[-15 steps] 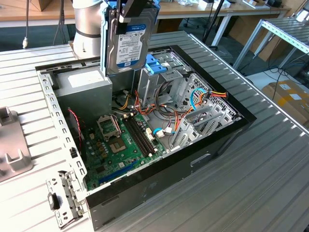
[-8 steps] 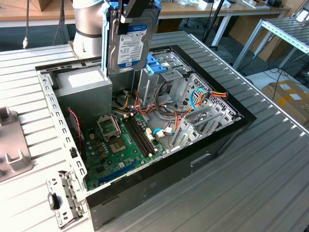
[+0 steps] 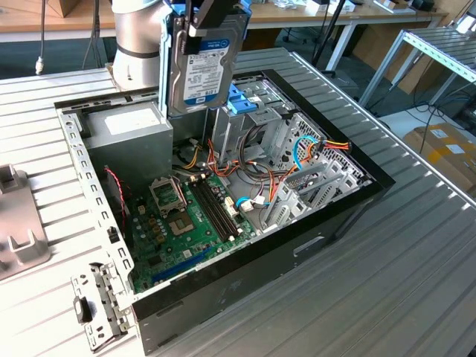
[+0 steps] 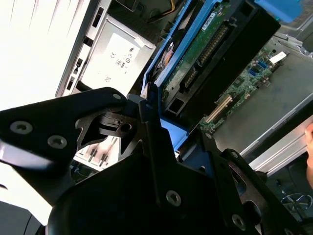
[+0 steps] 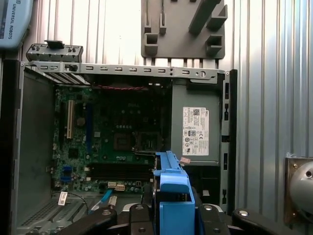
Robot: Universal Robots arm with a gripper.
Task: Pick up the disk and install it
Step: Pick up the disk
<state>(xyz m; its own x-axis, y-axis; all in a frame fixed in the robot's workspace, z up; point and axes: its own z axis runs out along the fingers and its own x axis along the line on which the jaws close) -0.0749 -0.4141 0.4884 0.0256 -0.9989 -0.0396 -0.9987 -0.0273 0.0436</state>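
The disk (image 3: 204, 71), a silver-grey drive with a white label in a light-blue frame, hangs upright above the back of the open computer case (image 3: 342, 208). My gripper (image 3: 211, 24) is shut on its upper edge. It is beside the power supply (image 3: 126, 126) and the grey drive cage with blue tabs (image 3: 245, 100). In the second wrist view the disk's green circuit side (image 4: 205, 49) and blue frame run away from the black fingers (image 4: 146, 105). In the first wrist view the blue frame (image 5: 171, 193) sticks out between the fingers (image 5: 134, 215), over the motherboard (image 5: 117, 142).
Loose cables (image 3: 297, 160) and metal brackets fill the case near the cage. A grey slotted holder (image 3: 15, 223) stands on the ribbed table at the exterior view's left. Cardboard boxes (image 3: 446, 149) and a metal rack (image 3: 439, 44) lie beyond the table on the exterior view's right.
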